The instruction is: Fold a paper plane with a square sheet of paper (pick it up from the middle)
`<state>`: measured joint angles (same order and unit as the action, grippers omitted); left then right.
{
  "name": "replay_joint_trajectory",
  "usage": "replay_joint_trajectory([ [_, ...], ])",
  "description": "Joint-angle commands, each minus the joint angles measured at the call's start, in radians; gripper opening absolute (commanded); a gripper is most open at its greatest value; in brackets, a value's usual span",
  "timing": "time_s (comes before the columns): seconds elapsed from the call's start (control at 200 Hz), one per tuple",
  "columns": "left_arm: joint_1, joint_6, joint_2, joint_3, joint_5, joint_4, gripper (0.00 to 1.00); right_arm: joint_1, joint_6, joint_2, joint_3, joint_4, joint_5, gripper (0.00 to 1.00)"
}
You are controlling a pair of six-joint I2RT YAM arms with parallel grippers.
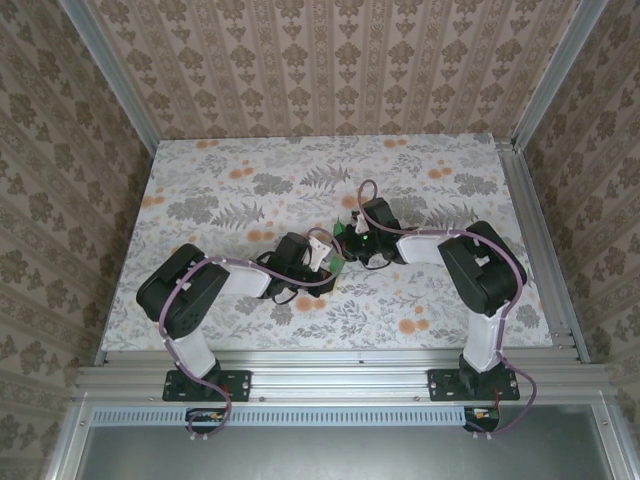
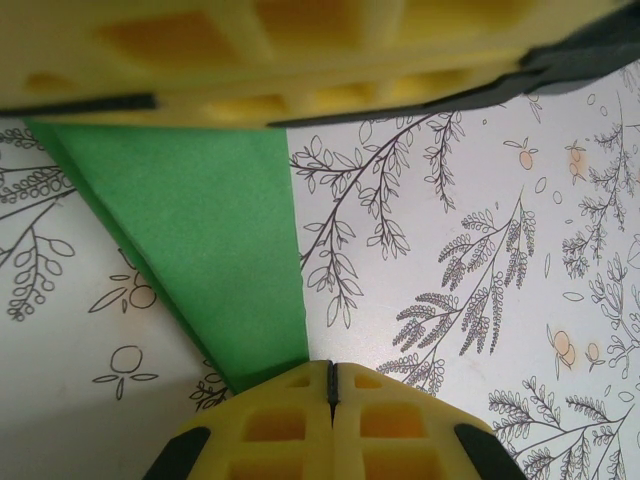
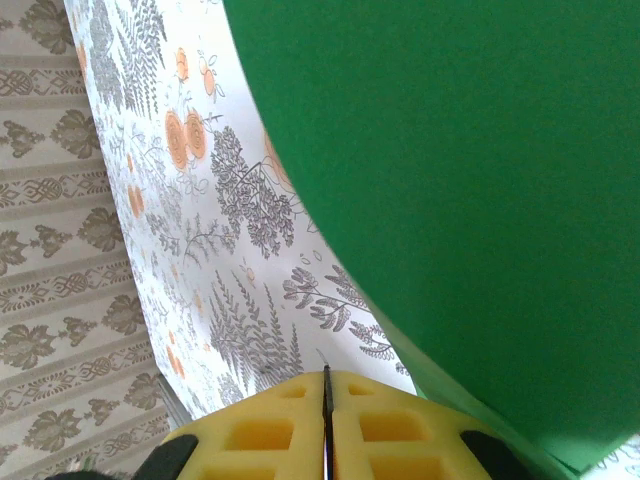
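One paper [image 2: 200, 230], green, part-folded. It is a narrow wedge with one straight creased edge, at the middle of the floral bench [image 2: 470, 200]. Its point is at the left gripper [image 2: 332, 365]. Its broad end rises in a curve close to the right gripper [image 3: 325, 372]. I cannot tell whether the wedge rests on the bench or hangs just above it.

Risks, as judged from here:
1. Slip. The sheet is thin and the bench smooth, so a pull without a firm pinch would drag the wedge askew and spoil the centre line.
2. Tear or stray crease. Both grippers crowd one small spot, and an uneven pull apart could buckle or rip the curved part.
3. Fold springing open. The raised end is not pressed flat and would likely relax if let go early.
4. Clash. From overhead the two grippers sit almost touching, so a small misjudged move could knock them together.

Grippers:
- Left: fingers fully together, seam closed. The paper's point touches the tips, but whether a corner is nipped in the seam cannot be told.
- Right: fingers likewise together, no gap seen. The green sheet passes just beside its right finger; held or merely brushed, cannot be told.
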<state>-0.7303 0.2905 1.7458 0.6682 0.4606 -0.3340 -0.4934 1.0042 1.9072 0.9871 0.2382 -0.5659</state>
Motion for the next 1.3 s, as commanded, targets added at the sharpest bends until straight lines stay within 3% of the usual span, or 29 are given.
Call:
replay_joint_trajectory([
  [0.0, 0.014, -0.031, 0.073, -0.061, -0.106, 0.216, 0.00, -0.009, 0.022, 0.040, 0.021, 0.023, -0.030, 0.11],
  [0.585, 0.009, -0.032, 0.063, -0.078, -0.112, 0.242, 0.00, 0.026, -0.157, 0.137, 0.129, -0.235, 0.130, 0.10],
  [1.295, -0.020, -0.028, 0.056, -0.081, -0.123, 0.274, 0.00, 0.112, -0.199, 0.192, 0.225, -0.269, 0.145, 0.10],
])
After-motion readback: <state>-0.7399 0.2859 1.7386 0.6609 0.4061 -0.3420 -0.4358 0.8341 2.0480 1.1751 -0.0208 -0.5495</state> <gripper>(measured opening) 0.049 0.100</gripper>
